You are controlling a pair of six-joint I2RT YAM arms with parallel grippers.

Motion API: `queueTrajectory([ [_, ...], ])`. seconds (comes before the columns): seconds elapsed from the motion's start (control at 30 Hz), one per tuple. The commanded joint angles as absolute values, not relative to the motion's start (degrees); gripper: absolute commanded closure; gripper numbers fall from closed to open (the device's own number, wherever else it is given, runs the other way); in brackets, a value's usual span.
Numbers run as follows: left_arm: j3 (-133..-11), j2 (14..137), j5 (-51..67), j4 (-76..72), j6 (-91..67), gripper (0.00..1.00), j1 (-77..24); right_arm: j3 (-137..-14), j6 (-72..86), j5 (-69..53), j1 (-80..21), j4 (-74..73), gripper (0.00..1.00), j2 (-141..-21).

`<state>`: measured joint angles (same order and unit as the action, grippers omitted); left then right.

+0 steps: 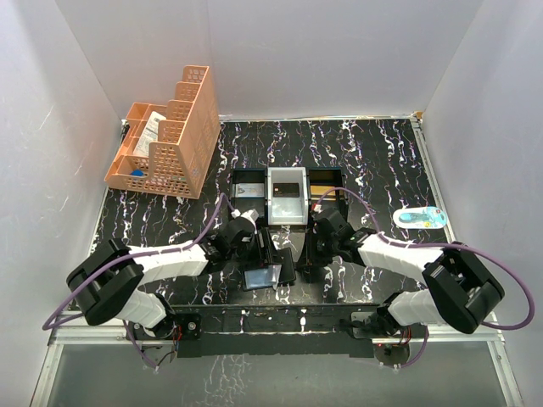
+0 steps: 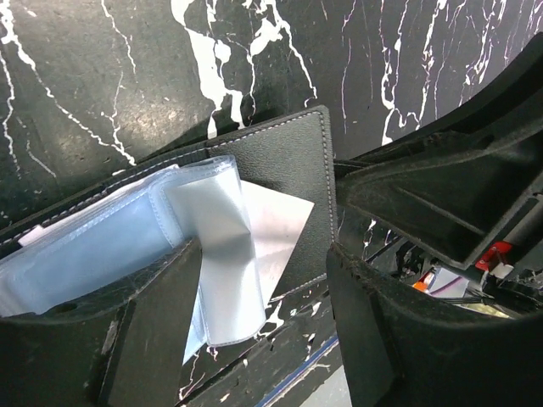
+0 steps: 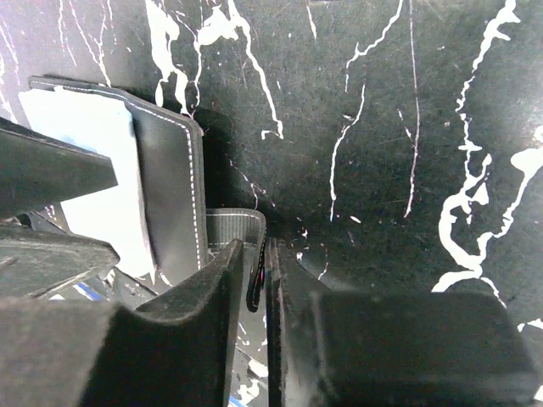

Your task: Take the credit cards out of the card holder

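The card holder [image 1: 265, 273] lies open on the black marble table near the front middle. In the left wrist view its dark stitched panel [image 2: 288, 165] carries clear, light-blue plastic sleeves [image 2: 212, 246] that fan out. I cannot make out a separate credit card. My left gripper [image 2: 263, 322] is open, and a loose sleeve lies between its jaws, against the left finger [image 2: 144, 339]. My right gripper [image 3: 265, 271] is just opening at the holder's small black tab [image 3: 233, 227], beside the stitched panel [image 3: 170, 186]. In the top view both grippers [image 1: 259, 246] [image 1: 312, 253] flank the holder.
A black-and-white three-compartment tray [image 1: 285, 197] stands just behind the grippers. An orange mesh organiser [image 1: 170, 136] stands at the back left. A small blue-and-white object [image 1: 420, 218] lies at the right. White walls surround the table.
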<state>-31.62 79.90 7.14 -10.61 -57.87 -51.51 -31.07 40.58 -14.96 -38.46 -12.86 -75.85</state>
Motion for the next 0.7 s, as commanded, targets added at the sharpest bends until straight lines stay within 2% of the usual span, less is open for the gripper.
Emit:
queueTrajectory([
  [0.0, -33.28, 80.80, 8.38, -12.10, -58.00, 0.41, -51.86, -32.89, 40.43, -13.79, -38.23, -12.47, 0.80, -71.96],
  [0.1, -32.82, 80.27, 8.08, -12.47, -58.16, 0.41, -51.86, -35.09, 40.32, -10.20, -38.20, -16.46, 0.68, -68.83],
  [0.23, -32.11, 79.77, 7.83, -12.26, -58.44, 0.41, -51.88, -37.43, 40.83, -8.35, -38.19, -19.02, 0.61, -64.04],
  [0.43, -30.82, 77.87, 7.29, -12.77, -59.06, 0.41, -51.86, -36.22, 45.17, -19.78, -38.20, -8.62, 0.74, -61.18],
  [0.67, -30.37, 74.73, 6.18, -10.68, -58.63, 0.43, -51.86, -34.99, 47.90, -24.82, -38.16, -3.24, 0.85, -68.80],
])
